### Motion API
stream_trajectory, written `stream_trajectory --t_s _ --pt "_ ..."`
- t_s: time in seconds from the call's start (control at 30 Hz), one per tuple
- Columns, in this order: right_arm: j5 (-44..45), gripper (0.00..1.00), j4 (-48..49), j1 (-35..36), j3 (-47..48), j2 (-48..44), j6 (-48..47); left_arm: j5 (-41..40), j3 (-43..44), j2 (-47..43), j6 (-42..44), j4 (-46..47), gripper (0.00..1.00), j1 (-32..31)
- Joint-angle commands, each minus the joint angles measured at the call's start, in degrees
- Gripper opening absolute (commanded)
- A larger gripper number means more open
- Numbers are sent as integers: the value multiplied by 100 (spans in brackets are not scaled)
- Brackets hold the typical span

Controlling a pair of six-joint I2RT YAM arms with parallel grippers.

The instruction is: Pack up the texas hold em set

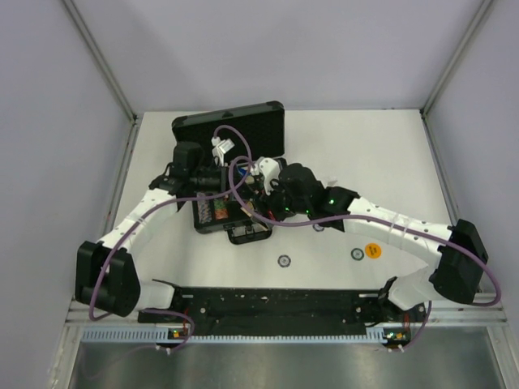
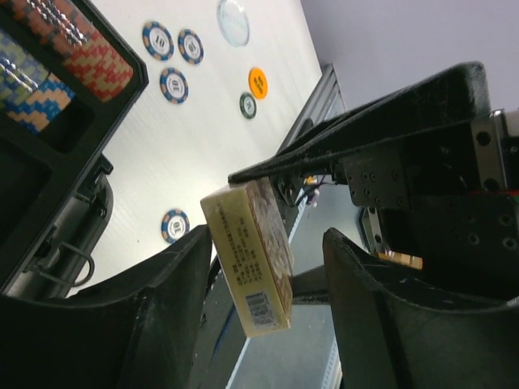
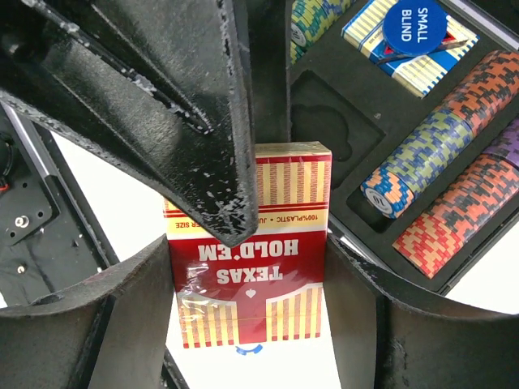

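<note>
Right wrist view | red card deck (image 3: 247,243) in the air just beside open briefcase (image 1: 243,130), pinched across its long edges by right tool (image 3: 247,271) | left tool (image 2: 269,243) straddles its faces, jaws apart, one side gapped | judged light, stiff, film-slick: clamp flat faces mid-length.

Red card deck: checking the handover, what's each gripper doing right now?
Left gripper: open, fingers around the red card deck, one side not touching.
Right gripper: closed, holding the deck.

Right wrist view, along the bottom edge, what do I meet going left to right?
gripper finger → red card deck → second gripper finger
</note>
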Motion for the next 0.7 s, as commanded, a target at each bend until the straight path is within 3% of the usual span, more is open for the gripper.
stream_trajectory --t_s 0.0,0.07,0.37,0.53,0.67 --pt "62 49 478 96 337 -33 -137 101 576 24 1248 -1279 61 21" --pt "71 49 512 114 293 -59 -155 -75 735 24 1551 -1847 61 38" --pt "18 49 680 140 223 -33 -172 241 542 94 1252 -1602 46 21" --pt "-26 49 697 140 205 37 -216 267 613 182 1138 -1540 29 21" --pt "10 52 680 149 214 73 -190 294 630 235 1094 -1514 9 21"
